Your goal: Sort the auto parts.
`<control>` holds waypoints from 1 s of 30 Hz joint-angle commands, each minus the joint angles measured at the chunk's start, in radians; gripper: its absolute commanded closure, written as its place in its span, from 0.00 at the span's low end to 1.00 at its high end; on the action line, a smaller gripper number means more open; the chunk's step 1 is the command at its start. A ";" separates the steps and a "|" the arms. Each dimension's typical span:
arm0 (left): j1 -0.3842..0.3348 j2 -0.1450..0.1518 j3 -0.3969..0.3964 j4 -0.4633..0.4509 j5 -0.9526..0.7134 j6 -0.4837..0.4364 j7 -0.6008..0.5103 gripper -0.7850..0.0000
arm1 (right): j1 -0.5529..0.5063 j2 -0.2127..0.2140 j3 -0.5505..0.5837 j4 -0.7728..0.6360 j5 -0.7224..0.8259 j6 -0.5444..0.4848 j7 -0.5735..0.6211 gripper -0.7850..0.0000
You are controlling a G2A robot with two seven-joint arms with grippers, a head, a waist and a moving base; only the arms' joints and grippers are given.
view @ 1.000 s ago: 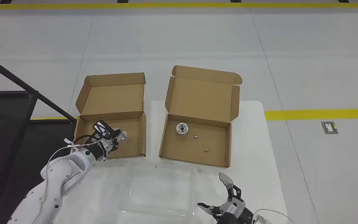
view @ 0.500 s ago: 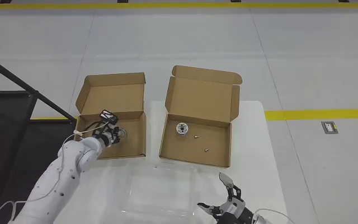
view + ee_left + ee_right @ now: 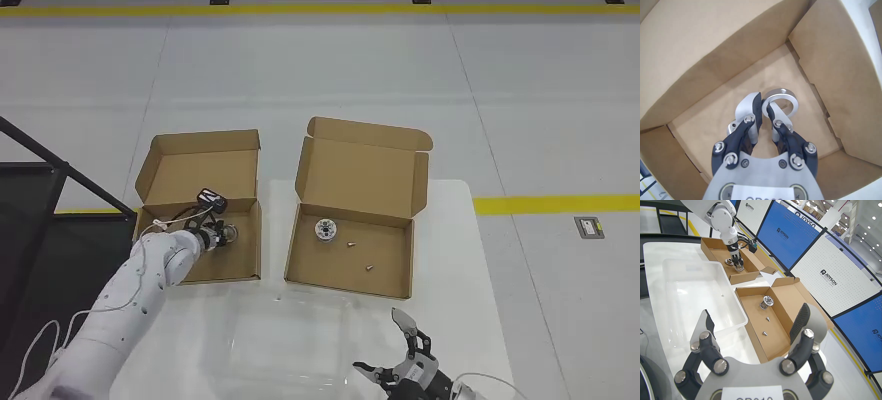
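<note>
Left claw (image 3: 762, 108) has swung deeper across the brown cardboard box (image 3: 734, 47) at the top view's left, clamped on the silver metal ring (image 3: 795, 104), which hangs low over the box floor. A release looks close. Right claw (image 3: 756, 311) sits spread wide at lower right.

**Pale floor, panelled surround**

A white table (image 3: 447, 270) is set on a pale grey floor (image 3: 300, 70), which is marked with yellow lines (image 3: 560, 205). A black frame (image 3: 40, 190) is seen beside the table. The area is bounded by blue panels (image 3: 791, 237) and white perforated panels (image 3: 840, 275). Ceiling lights (image 3: 874, 218) are lit beyond them.
</note>
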 commanded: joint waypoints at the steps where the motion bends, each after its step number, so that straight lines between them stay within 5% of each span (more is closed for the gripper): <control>1: -0.003 -0.003 -0.006 0.008 0.003 -0.003 0.023 0.00 | 0.000 0.000 0.000 0.000 0.000 0.000 0.000 0.00; 6: 0.019 0.013 -0.045 -0.023 0.019 -0.032 0.070 0.00 | 0.000 0.000 0.000 0.000 0.000 0.000 0.000 0.00; 11: 0.105 0.059 -0.131 -0.146 0.040 -0.073 0.122 0.00 | 0.000 0.000 0.000 0.000 0.000 0.000 0.000 0.00; 21: 0.539 0.168 -0.446 -0.589 -0.004 -0.095 0.354 0.00 | 0.000 0.000 0.000 0.000 0.000 0.000 0.000 0.00; 30: 0.848 0.175 -0.598 -0.799 -0.140 0.011 0.640 0.00 | 0.000 0.000 0.000 0.000 0.000 0.000 0.000 0.00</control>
